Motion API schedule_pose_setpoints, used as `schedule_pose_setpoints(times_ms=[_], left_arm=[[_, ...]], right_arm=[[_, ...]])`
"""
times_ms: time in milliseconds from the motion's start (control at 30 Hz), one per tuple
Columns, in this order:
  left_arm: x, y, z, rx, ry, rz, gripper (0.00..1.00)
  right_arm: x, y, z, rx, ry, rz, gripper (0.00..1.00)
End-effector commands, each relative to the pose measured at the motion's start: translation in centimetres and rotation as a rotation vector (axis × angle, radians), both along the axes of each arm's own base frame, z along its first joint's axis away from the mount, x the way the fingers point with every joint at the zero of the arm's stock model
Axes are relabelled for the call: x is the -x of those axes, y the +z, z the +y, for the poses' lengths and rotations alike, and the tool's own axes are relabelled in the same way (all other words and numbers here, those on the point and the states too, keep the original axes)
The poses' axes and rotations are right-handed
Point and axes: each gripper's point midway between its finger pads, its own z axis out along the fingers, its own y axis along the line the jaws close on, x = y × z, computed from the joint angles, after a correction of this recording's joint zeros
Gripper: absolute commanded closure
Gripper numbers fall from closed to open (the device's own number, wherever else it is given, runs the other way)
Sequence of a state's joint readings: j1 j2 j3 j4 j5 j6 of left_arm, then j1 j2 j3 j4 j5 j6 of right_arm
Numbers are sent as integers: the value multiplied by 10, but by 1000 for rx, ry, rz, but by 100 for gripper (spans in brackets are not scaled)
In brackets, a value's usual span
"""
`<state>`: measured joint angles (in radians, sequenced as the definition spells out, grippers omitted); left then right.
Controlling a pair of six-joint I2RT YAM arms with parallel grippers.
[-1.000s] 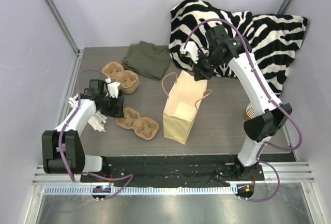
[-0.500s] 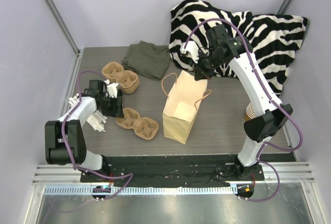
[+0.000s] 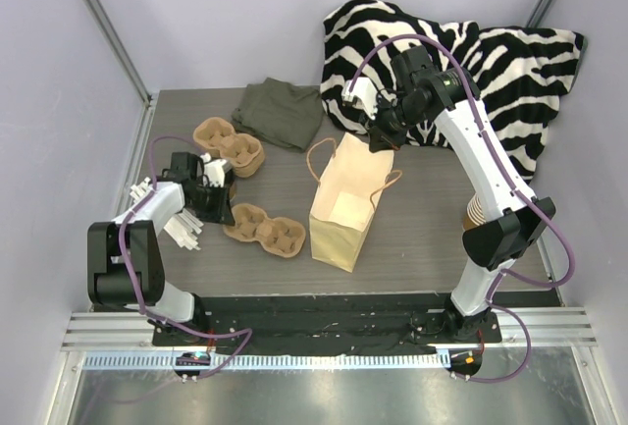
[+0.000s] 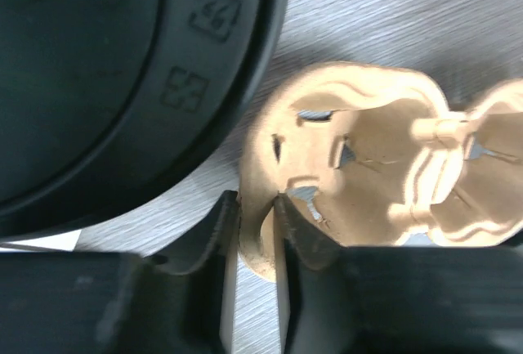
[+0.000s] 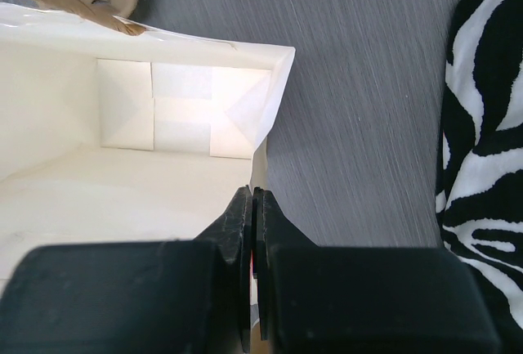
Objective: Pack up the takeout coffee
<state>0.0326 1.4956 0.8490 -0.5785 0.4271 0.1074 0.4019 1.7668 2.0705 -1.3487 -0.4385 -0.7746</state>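
While the desk carries everything, the largest item after the zebra-print cloth is the paper bag, mid-desk with its mouth open; the right fingers are clenched on its rim. Next, the pulp carrier — the left fingers pinch its near edge. Smallest: a round black lid just beside the carrier, possibly capping the takeout coffee; no cup wall shows, so I cannot tell. Judgement: a paper cup is light, thin-walled and crushable — take it round the body below the lid, gently, kept upright.
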Motion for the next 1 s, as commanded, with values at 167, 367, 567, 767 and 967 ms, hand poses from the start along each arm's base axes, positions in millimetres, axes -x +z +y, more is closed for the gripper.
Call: schedule_pose_setpoints(times_ms=[167, 367, 567, 767, 967], left_arm=[[-7, 45, -7, 40, -32, -133, 97], [-2, 109, 4, -63, -145, -277, 100], [-10, 221, 21, -255, -303, -605, 100], [-16, 347, 25, -387, -347, -941, 100], [0, 449, -1, -344, -390, -1294, 100]], right_arm=[[1, 21, 0, -28, -9, -61, 99], [3, 30, 5, -62, 0, -88, 99], [14, 30, 11, -72, 25, -89, 99], [31, 26, 24, -56, 75, -124, 99], [33, 35, 32, -85, 60, -154, 99]])
